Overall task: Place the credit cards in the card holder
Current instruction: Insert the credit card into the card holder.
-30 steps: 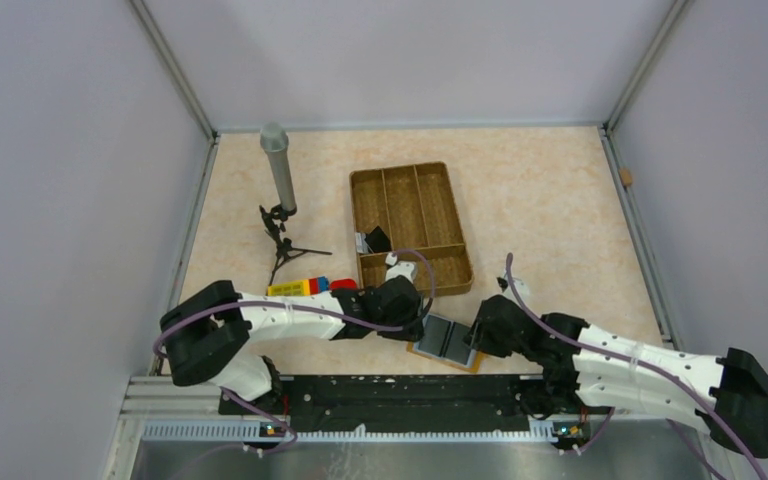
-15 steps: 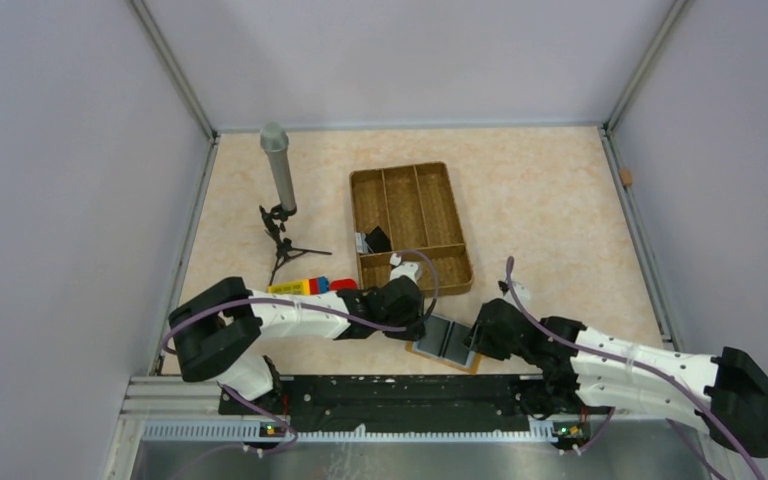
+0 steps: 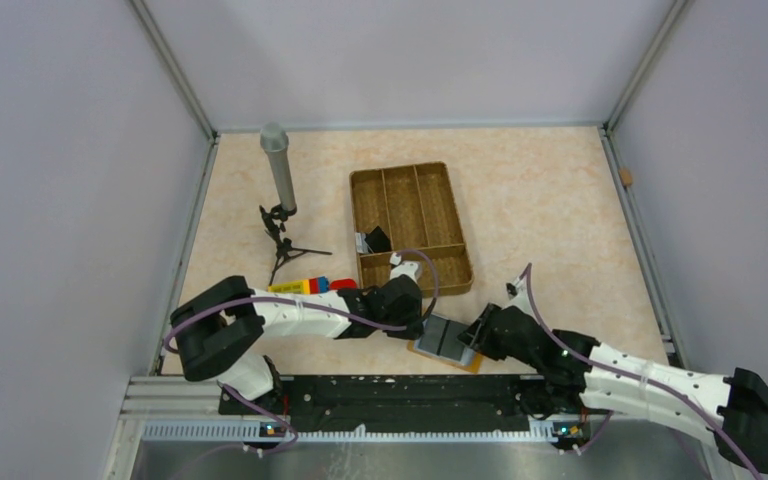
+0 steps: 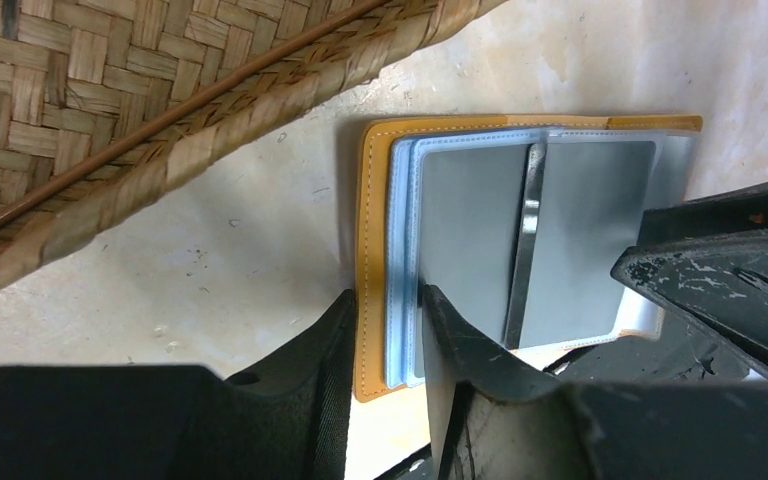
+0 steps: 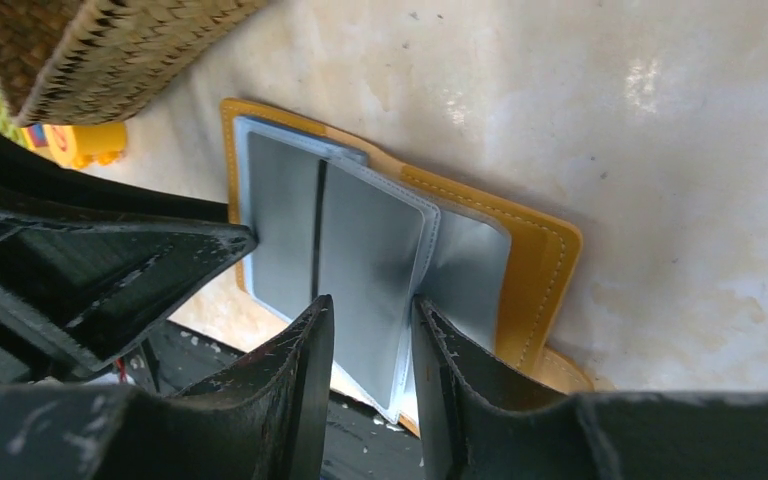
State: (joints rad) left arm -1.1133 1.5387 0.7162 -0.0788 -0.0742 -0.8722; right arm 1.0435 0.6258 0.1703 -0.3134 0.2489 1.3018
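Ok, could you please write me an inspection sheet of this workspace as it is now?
Surface: beige stone-pattern table.
Job's things: card holder lies open at the near edge, blue sleeves up; no loose card made out.
Clutter: woven tray, grey cylinder on tripod, coloured blocks.
Grippers: left gripper fingers straddle the holder's edge; right gripper fingers straddle a sleeve; grip unclear for both.
Cables: purple cables along both arms, one loop over the tray.
Surroundings: plain walls, metal frame.

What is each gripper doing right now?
Left gripper: jaws astride the edge of the flat tan-orange leather card holder; grip cannot be told.
Right gripper: open, astride one light blue plastic sleeve of it.
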